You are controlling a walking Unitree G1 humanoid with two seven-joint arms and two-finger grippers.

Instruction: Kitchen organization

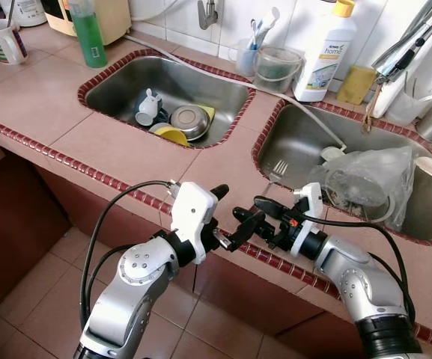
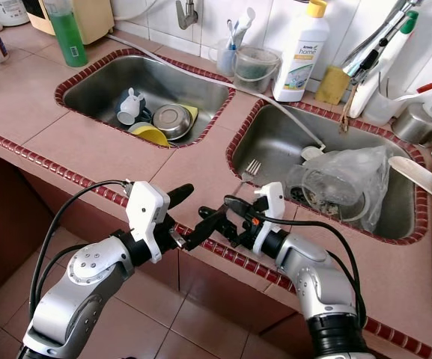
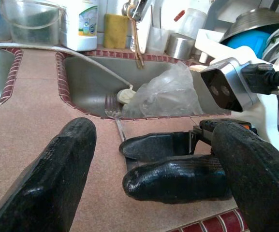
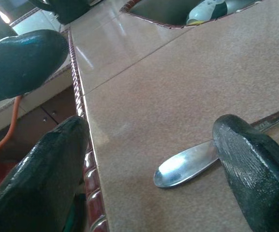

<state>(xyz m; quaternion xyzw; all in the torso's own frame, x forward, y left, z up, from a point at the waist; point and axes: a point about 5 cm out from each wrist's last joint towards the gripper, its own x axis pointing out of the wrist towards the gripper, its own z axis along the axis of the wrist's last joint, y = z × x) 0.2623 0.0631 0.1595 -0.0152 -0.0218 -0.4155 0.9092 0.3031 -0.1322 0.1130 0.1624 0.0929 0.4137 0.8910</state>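
At counter (image 1: 118,146) edge, over front rim of right sink: fork (image 1: 274,176).
Both grippers, left (image 1: 227,217) and right (image 1: 247,215), spread wide, tips nearly meeting, grasping nothing.

Two steel sinks (image 1: 118,90) (image 1: 290,149), one metal fork (image 1: 278,170), one white detergent bottle (image 1: 324,52), one green bottle (image 1: 88,30), one yellow sponge (image 1: 356,84) and one striped mug (image 1: 4,40) (on the desk).
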